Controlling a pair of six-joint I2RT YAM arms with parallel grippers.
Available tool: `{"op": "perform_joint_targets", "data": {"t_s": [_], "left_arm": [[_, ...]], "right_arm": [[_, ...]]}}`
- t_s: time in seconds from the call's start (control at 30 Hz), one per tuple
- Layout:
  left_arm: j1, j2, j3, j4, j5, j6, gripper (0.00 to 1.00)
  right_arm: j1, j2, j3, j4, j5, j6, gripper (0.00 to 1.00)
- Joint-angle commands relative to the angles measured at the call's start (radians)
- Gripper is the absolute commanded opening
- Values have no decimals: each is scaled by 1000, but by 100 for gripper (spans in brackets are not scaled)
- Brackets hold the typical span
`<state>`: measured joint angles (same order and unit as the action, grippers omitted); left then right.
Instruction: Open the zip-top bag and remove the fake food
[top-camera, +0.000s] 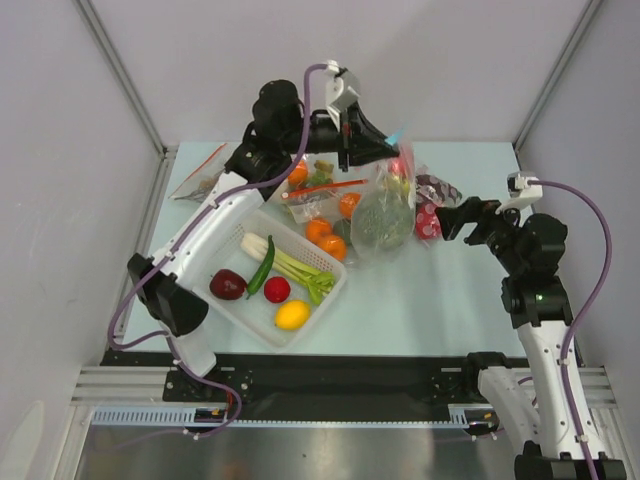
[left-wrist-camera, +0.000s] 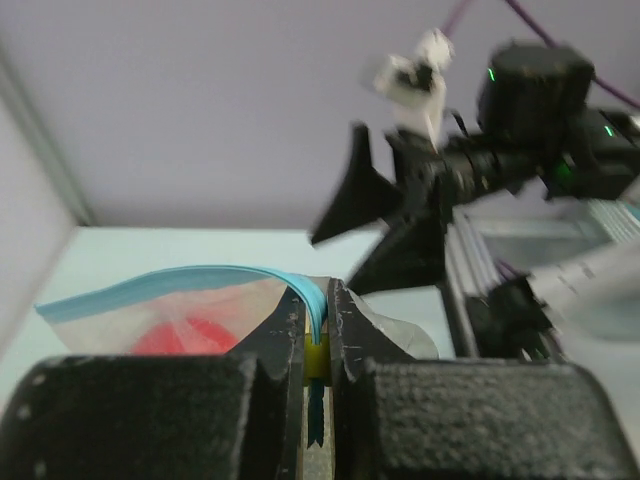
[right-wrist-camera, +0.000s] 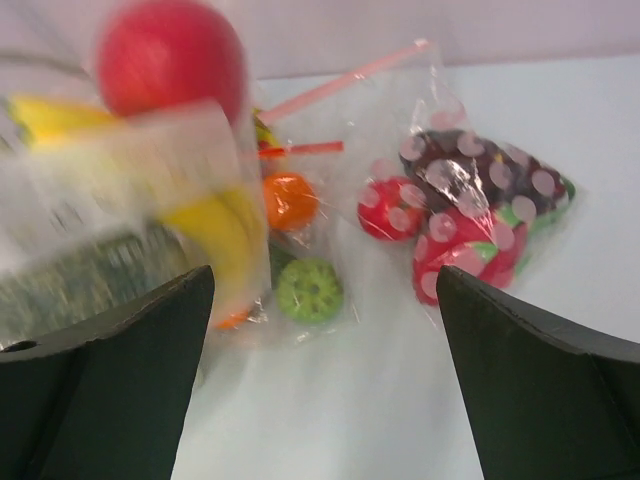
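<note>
left pincer (left-wrist-camera: 317, 325) clamps zip-top bag (top-camera: 385, 218) | right pincer (right-wrist-camera: 322, 278) agape | red-strip bags (top-camera: 320, 205) alongside

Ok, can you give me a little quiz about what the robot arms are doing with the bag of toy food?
1. True or false: the left end effector is pinched shut on the blue zip strip of the zip-top bag.
2. Pick one: the right end effector is A) wide open, B) shut on the bag, C) shut with nothing in it.
3. Fill in the gap: the grey-green netted fruit inside the bag is a toy ____.

Key: 1 true; 2 A; 3 melon.
</note>
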<state>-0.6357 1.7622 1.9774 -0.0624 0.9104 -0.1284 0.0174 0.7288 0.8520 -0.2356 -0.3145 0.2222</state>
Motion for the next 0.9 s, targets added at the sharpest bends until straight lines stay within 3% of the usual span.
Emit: {"op": "perform_joint_targets", "data": {"t_s": [0.0,0.23,0.43,0.67,0.87], "left_arm": [[-38,-29,-28,-168,193,131,0],[-93,28,-31,-471,216,447,0],[-114,117,9,-712,144,622,0],[-139,117,-117,-715,-19,679,0],[-140,51,-233,-620,-62,671,0]], "right_arm": [[-7,-52,-8,99,-109,-34,100],[-5,-106,-11,191,-230,-78,100],[-5,-23,-11,315,-448,-124,100],[-7,138,-17,373,-704,-161,97],[-5,239,-21,384,-807,-188,94]]}}
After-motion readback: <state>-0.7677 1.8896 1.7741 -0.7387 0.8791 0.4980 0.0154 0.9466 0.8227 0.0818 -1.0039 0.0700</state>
